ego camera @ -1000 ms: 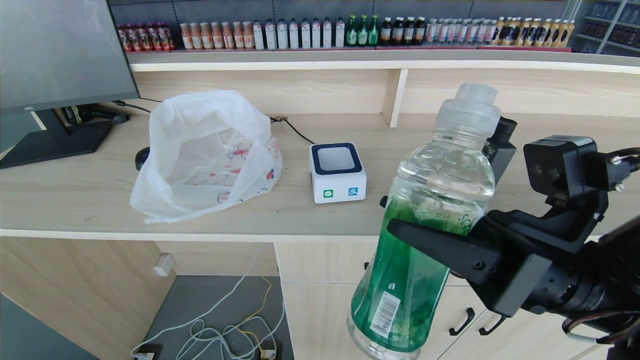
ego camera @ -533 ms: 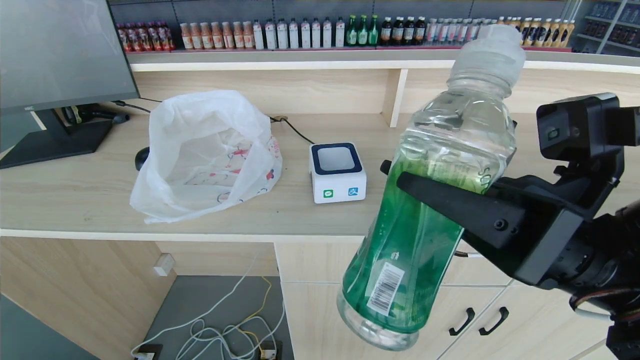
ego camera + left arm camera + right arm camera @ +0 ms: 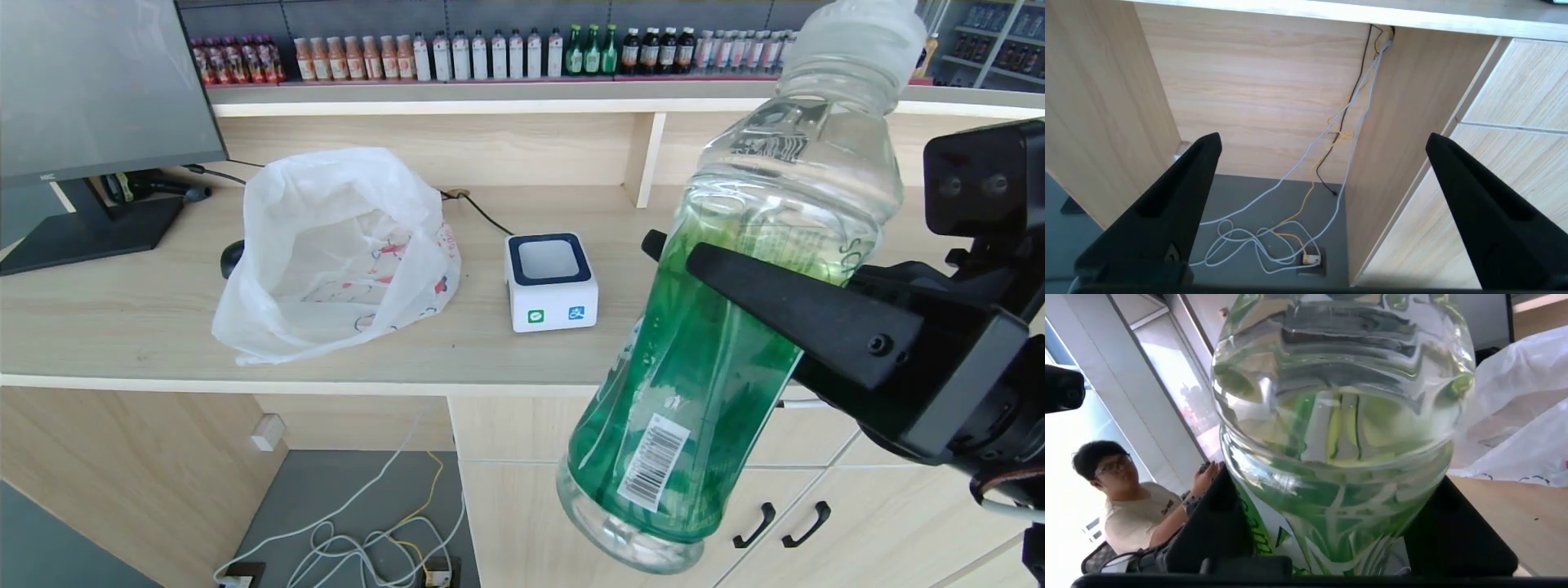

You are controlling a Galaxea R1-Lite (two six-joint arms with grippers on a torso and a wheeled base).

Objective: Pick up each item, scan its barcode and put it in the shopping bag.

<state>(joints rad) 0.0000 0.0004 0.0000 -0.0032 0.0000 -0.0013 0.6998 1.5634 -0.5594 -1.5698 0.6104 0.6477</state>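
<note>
Bottle (image 3: 702,392) of clear plastic with a green lower part is hanging in the air, clamped across its middle by the right jaws. It is tilting, with its cap pointing up and away and its base dipping down toward the robot. A barcode label (image 3: 653,461) near the base is facing the head camera. The bottle is hovering in front of the counter (image 3: 122,318) edge, to the right of the scanner (image 3: 551,280) and well apart from it. In the right wrist view the bottle (image 3: 1339,433) is sitting tight between the two dark jaws, with the shopping bag (image 3: 1527,416) showing pale behind it.

On the counter the shopping bag (image 3: 335,253) is standing open, its mouth gaping toward the robot. The white scanner with its dark-framed window is sitting just to the right of the bag. A small dark object (image 3: 231,259) is peeking out from behind the bag's left side. A monitor (image 3: 98,82) is standing at the far left of the counter. A shelf (image 3: 531,90) lined with bottled drinks is running along the back.

The left jaws are spreading wide apart and gripping nothing. They are pointing into the open space under the counter, where loose cables (image 3: 1290,229) are trailing down to the floor.
</note>
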